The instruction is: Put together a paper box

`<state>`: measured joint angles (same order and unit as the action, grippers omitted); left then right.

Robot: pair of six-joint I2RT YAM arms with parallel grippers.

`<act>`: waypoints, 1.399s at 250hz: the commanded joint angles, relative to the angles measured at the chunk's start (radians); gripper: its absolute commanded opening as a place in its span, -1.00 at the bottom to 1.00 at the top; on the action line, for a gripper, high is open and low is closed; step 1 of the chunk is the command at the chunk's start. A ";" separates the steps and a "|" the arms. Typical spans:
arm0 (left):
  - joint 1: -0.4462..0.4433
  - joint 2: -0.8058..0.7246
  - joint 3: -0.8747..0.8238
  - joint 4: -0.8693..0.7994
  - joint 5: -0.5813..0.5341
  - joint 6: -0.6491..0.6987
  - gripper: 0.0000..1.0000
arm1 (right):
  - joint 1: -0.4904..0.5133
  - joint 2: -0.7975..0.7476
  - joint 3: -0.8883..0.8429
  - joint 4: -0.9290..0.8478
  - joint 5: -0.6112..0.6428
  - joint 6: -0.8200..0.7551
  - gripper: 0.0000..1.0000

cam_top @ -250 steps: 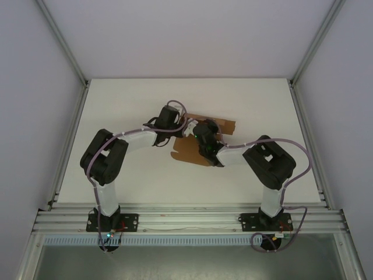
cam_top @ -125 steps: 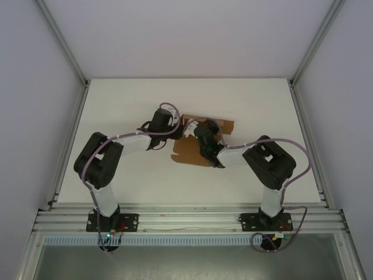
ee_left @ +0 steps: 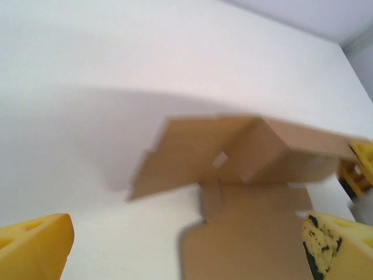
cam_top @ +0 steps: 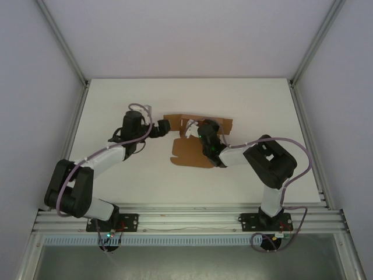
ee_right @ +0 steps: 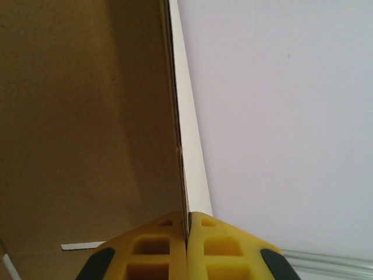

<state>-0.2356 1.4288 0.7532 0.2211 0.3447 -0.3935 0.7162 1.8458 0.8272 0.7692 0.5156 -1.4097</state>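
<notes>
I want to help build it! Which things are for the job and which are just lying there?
For the job: partly folded brown kraft cardboard box sheet; right arm's jaws, shut on its edge; left arm's jaws, open near it.
Just there: white table top; silver metal rail at the near edge.
</notes>
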 commanded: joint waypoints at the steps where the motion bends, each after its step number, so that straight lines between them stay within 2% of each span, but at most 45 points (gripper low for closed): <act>1: 0.093 0.024 0.047 -0.101 -0.127 -0.029 1.00 | -0.002 0.014 -0.015 0.058 -0.039 -0.033 -1.00; 36: 0.136 0.152 0.167 -0.216 -0.117 0.001 1.00 | -0.002 0.000 -0.017 0.052 -0.066 -0.032 -1.00; 49: 0.136 0.209 0.197 -0.211 -0.068 0.023 1.00 | -0.003 -0.003 -0.017 0.046 -0.069 -0.031 -1.00; 70: 0.133 0.282 0.213 -0.152 0.093 0.043 0.99 | -0.003 0.001 -0.011 0.039 -0.061 -0.041 -1.00; 91: 0.116 0.307 0.183 -0.020 0.238 0.028 0.92 | -0.003 0.009 -0.010 0.044 -0.060 -0.057 -1.00; 118: 0.062 0.305 0.139 0.108 0.328 0.060 0.81 | -0.003 0.010 0.003 0.037 -0.055 -0.058 -1.00; 173: -0.038 0.328 0.096 0.166 0.319 0.137 0.64 | -0.003 -0.002 0.000 0.010 -0.057 -0.063 -1.00; 213: -0.050 0.374 0.066 0.302 0.368 0.113 0.52 | 0.001 -0.011 -0.001 -0.007 -0.059 -0.071 -1.00; 244: -0.076 0.392 0.033 0.371 0.340 0.157 0.41 | 0.003 -0.019 0.008 -0.045 -0.067 -0.066 -1.00; 278: -0.082 0.420 -0.008 0.455 0.302 0.131 0.31 | 0.011 -0.025 -0.002 -0.045 -0.071 -0.103 -1.00; 303: -0.089 0.426 -0.020 0.454 0.287 0.145 0.28 | 0.022 -0.035 -0.039 -0.051 -0.088 -0.113 -1.00; 336: -0.142 0.417 -0.016 0.380 0.181 0.227 0.28 | 0.052 -0.020 -0.075 -0.059 -0.063 -0.103 -1.00; 350: -0.165 0.423 -0.002 0.347 0.169 0.260 0.28 | 0.061 -0.011 -0.085 -0.056 -0.057 -0.096 -1.00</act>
<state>-0.3458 1.8408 0.7376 0.6144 0.5877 -0.2333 0.7376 1.8183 0.7856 0.7738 0.4831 -1.5131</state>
